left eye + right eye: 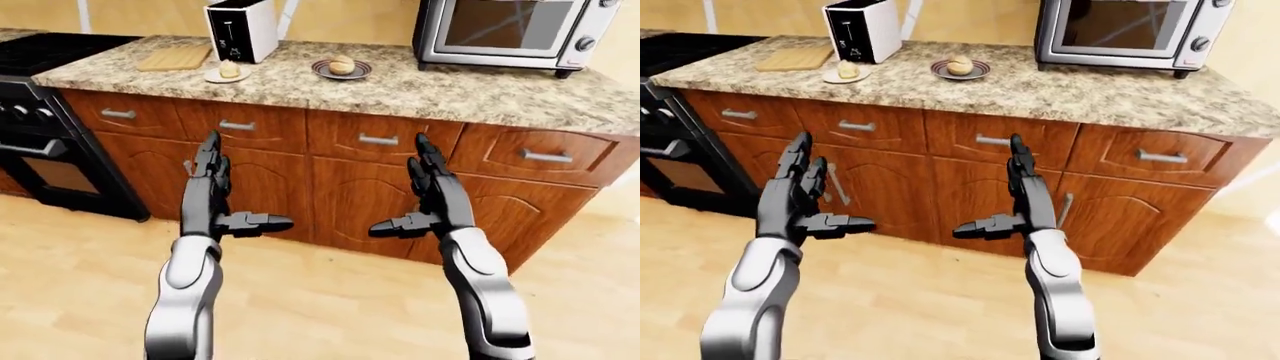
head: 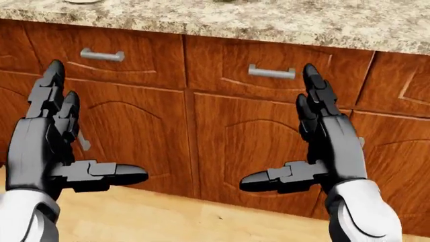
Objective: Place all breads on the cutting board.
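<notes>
Simulated kitchen, seen from the robot's head. Granite-patterned counter (image 1: 440, 94) across the upper part of the eye views, above reddish wooden cabinets (image 1: 350, 191) with metal bar handles. Pale wood floor (image 1: 320, 307) below.

Left hand (image 1: 215, 199) raised before the cabinet doors, fingers (image 1: 208, 154) straight up, thumb pointing inward toward the other hand. Spread wide, holding nothing. Right hand (image 1: 430, 199) raised likewise, a mirror of the left, fingers (image 1: 425, 150) upright, thumb pointing inward. Also spread wide and empty. Both hands well apart from each other and well below the counter top.

Cutting board (image 1: 175, 58), light wood, flat on the counter toward the upper left of the left-eye view, just left of a white toaster (image 1: 242, 28). First bread (image 1: 230, 69), a small pale roll, on a light plate (image 1: 226, 76) just below the toaster. Second bread (image 1: 342, 65), a rounded bun, on a dark-rimmed plate (image 1: 342, 71) to the right of the toaster. Both breads off the board, each on its own plate.

Toaster oven (image 1: 510, 30), silver with a dark glass door, at the upper right of the counter. Black stove (image 1: 50, 112) at the far left edge, oven door below its knobs.

Head view closer in: only counter edge, drawers, doors and the two open hands.
</notes>
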Controlling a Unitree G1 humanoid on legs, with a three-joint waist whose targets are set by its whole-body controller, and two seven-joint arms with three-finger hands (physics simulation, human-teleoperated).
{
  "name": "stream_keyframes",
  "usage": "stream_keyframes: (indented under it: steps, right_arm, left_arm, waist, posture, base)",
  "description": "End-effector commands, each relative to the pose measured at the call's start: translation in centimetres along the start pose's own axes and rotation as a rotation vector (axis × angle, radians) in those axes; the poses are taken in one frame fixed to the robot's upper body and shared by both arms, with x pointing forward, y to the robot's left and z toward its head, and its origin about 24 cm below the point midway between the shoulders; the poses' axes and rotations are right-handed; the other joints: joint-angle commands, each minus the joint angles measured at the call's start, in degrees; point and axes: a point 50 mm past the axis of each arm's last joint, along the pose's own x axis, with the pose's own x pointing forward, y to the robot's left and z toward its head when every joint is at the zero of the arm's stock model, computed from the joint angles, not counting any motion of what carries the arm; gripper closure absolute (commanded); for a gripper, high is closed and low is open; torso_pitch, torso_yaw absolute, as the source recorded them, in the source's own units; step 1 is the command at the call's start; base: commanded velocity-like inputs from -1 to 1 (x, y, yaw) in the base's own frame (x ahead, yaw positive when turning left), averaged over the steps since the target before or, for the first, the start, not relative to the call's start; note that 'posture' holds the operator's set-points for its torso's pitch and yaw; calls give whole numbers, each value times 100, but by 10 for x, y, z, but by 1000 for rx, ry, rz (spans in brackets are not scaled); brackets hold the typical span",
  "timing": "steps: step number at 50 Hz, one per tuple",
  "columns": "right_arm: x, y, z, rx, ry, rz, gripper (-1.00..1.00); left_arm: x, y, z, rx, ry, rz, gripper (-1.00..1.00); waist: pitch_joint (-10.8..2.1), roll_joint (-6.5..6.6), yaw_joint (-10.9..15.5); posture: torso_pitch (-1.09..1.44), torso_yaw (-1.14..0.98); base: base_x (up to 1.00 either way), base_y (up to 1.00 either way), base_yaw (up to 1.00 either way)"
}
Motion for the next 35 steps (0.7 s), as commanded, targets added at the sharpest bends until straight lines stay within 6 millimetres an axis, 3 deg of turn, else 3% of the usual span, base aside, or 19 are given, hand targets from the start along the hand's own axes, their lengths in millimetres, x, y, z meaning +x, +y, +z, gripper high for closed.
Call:
stream_keyframes:
  steps: [1,3,6,7,8,10,13,14,15,16,18,20,22,26,28,29,31,32,35]
  right_arm:
    - [1,0,25,-19,-120,-6,-100]
    - [1,1,24,-14,-123,1,-100]
    - [2,3,23,-4,-124,6,-100]
    - [2,3,24,21,-129,6,-100]
    - [1,4,23,20,-126,12,-100]
    - [2,5,22,23,-125,13,-100]
    - [2,5,21,29,-126,14,-100]
    - [3,5,20,32,-125,10,-100]
    - [2,5,20,41,-126,16,-100]
    - [2,6,21,34,-126,16,-100]
    - [3,4,24,34,-136,10,-100]
    - [2,4,28,33,-147,10,-100]
    - [1,3,30,34,-155,4,-100]
    - [0,1,33,28,-168,-9,-100]
    - [-1,-2,32,17,-165,-27,-100]
    - [-1,-3,33,16,-167,-32,-100]
    - [-3,-5,37,17,-173,-39,-100]
    - [-3,-5,39,14,-179,-40,-100]
    - [-7,-8,49,11,-204,-47,-100]
  left_arm:
    - [0,-1,25,3,-124,-8,-100]
    - [-2,-1,23,0,-121,-7,-100]
    - [-2,1,23,1,-120,-3,-100]
    - [-2,2,23,-1,-119,-1,-100]
    - [-3,2,21,-4,-116,0,-100]
    - [-3,3,18,-6,-112,1,-100]
    - [-4,4,17,-9,-109,4,-100]
    - [-4,2,15,-9,-107,0,-100]
    - [-4,2,15,-8,-106,-1,-100]
    - [-4,2,16,-7,-107,-2,-100]
    - [-3,3,19,-6,-112,-1,-100]
    - [-3,4,23,-5,-119,0,-100]
    - [-3,4,26,-2,-125,0,-100]
    - [-3,3,29,1,-131,-3,-100]
    - [-2,3,31,3,-134,-5,-100]
    - [-2,3,32,4,-136,-5,-100]
    - [-1,3,35,3,-145,-6,-100]
    - [-1,3,36,3,-148,-6,-100]
    - [0,3,43,7,-158,-5,-100]
  waist:
    - [-142,-6,-8]
    - [-25,52,-46]
    - [-59,156,-133]
    - [-59,36,-33]
    - [-52,238,-174]
    - [-40,339,-249]
    - [-194,558,-212]
    - [-339,754,-177]
    - [-250,668,-58]
    - [-122,826,-246]
    - [2,553,62]
    - [113,442,127]
    - [121,428,139]
    - [-132,357,-53]
    - [-44,686,-103]
    - [-106,693,-101]
    - [107,368,-94]
    - [-52,392,-112]
    - [-70,316,-104]
  posture:
    - [0,0]
    - [0,0]
    - [0,0]
    - [0,0]
    - [0,0]
    - [0,0]
    - [0,0]
    - [0,0]
    - [0,0]
    - [0,0]
    - [0,0]
    - [0,0]
    - [0,0]
    - [0,0]
    - [0,0]
    - [0,0]
    - [0,0]
    - [0,0]
    - [0,0]
  base:
    - [52,66,0]
    - [61,72,0]
    - [62,73,0]
    - [63,0,83]
    - [59,0,93]
    - [54,0,96]
    - [48,0,100]
    - [48,0,100]
    - [48,0,100]
    - [46,88,0]
    - [68,81,0]
    - [75,74,0]
    - [76,71,0]
    - [75,38,0]
    - [30,0,0]
    - [9,0,0]
    - [3,0,0]
    - [2,0,0]
    - [0,0,0]
